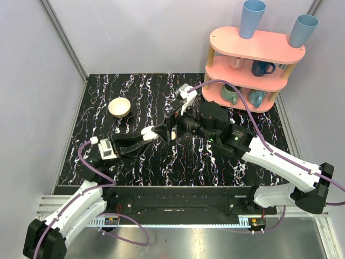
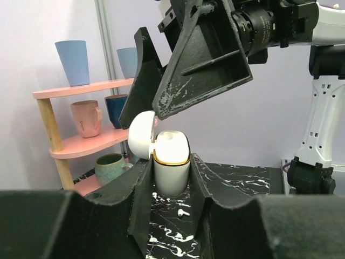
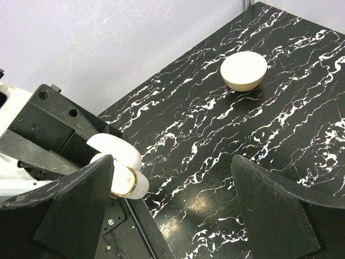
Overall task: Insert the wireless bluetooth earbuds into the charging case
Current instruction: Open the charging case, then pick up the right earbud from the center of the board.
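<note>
The left claw is clamped on the charging case, holding it upright above the worktop with its lid swung open. The right claw hangs spread wide and empty just over it. One tiny earbud lies on the worktop beneath the case, so a clumsy pinch would likely flick it away. A descending finger could also knock the lid shut or twist the case in its grip.

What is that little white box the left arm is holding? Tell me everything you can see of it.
The charging case is small, white and glossy, plastic by its look, with rounded corners and a gold band at its mouth. Its domed lid is hinged open to one side. It stands upright above the table, clamped between the fingers of the left gripper.
</note>
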Tool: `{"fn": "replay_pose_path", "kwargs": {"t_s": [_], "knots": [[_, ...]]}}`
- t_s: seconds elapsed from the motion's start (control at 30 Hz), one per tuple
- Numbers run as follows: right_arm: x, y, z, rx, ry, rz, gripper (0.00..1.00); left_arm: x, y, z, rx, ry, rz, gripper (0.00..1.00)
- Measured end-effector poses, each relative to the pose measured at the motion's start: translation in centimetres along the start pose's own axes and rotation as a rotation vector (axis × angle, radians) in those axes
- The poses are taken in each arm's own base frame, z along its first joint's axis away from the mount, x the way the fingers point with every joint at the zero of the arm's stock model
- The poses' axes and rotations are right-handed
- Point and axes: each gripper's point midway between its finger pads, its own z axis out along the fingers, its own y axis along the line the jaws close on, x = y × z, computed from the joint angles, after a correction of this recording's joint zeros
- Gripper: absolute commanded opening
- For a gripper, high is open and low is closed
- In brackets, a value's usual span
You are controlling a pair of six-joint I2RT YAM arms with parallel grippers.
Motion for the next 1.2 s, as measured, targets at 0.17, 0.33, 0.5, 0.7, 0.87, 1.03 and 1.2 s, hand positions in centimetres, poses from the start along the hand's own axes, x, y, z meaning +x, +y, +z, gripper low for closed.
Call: {"fn": "replay_pose_path", "kwargs": {"t_s": [0.17, 0.33, 0.5, 0.7, 0.87, 1.03, 1.2], "knots": [[-0.2, -0.1, 0.1, 0.004, -0.008, -0.004, 0.95, -0.1, -0.3, 0.0, 0.010, 0.000, 0.001, 0.00], [-0.2, -0.1, 0.3, 0.001, -0.011, -0.014, 0.96, 0.0, -0.3, 0.0, 0.010, 0.001, -0.001, 0.00], [-0.4, 0.0, 0.3, -0.008, -0.018, -0.030, 0.97, 0.0, -0.3, 0.0, 0.009, 0.001, -0.001, 0.00], [-0.8, 0.1, 0.4, -0.015, -0.035, -0.058, 0.97, 0.1, -0.2, 0.0, 0.004, 0.007, -0.009, 0.00], [-1.8, 0.4, 0.4, -0.030, -0.074, -0.076, 0.98, 0.4, -0.2, 0.0, 0.001, 0.013, -0.018, 0.00], [-3.1, 0.8, -0.3, -0.042, -0.116, -0.089, 0.98, 0.7, 0.1, -0.1, -0.013, 0.026, -0.026, 0.00], [-3.7, 0.6, -0.8, -0.029, -0.140, -0.096, 0.98, 0.9, 0.2, -0.1, -0.024, 0.033, -0.032, 0.00]]}}
